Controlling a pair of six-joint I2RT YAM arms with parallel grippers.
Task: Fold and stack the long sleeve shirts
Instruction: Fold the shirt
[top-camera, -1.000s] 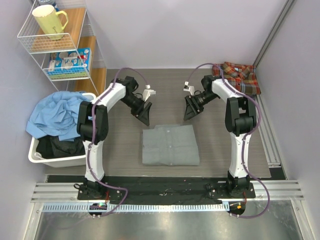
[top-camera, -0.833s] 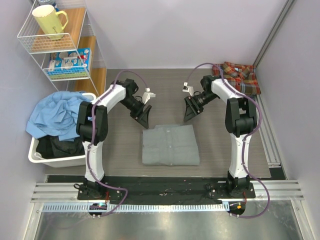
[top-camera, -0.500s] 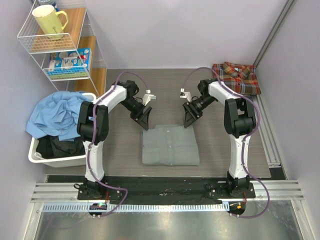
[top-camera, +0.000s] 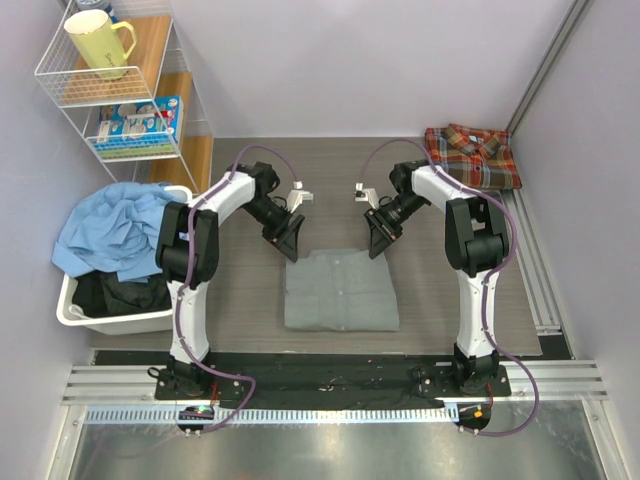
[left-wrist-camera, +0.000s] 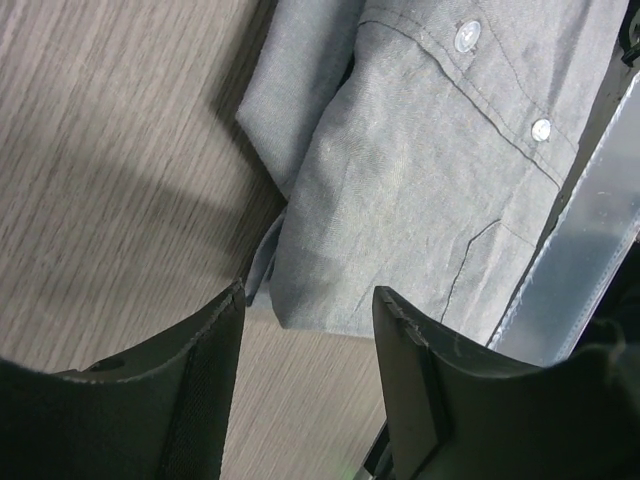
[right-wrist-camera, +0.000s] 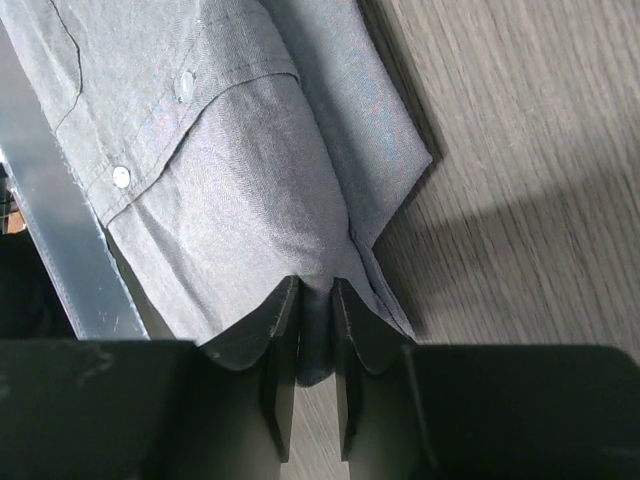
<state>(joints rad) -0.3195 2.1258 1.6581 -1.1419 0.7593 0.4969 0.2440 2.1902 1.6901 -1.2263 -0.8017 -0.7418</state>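
From above, the folded grey shirt (top-camera: 340, 290) is being flanked along its far edge by the left hand (top-camera: 290, 240) and the right hand (top-camera: 378, 240), one at each corner. The plaid shirt (top-camera: 472, 155) is lying at the desk's (top-camera: 240, 300) far right corner, nearer the right arm. In the left wrist view, the jaws are being held apart above the grey shirt's (left-wrist-camera: 420, 180) corner. In the right wrist view, its corner fold is being pinched shut.

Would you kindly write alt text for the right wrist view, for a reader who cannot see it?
The right tool pinches a fold at the edge of the grey shirt, which lies on the wood-grain table. Two pale buttons show.
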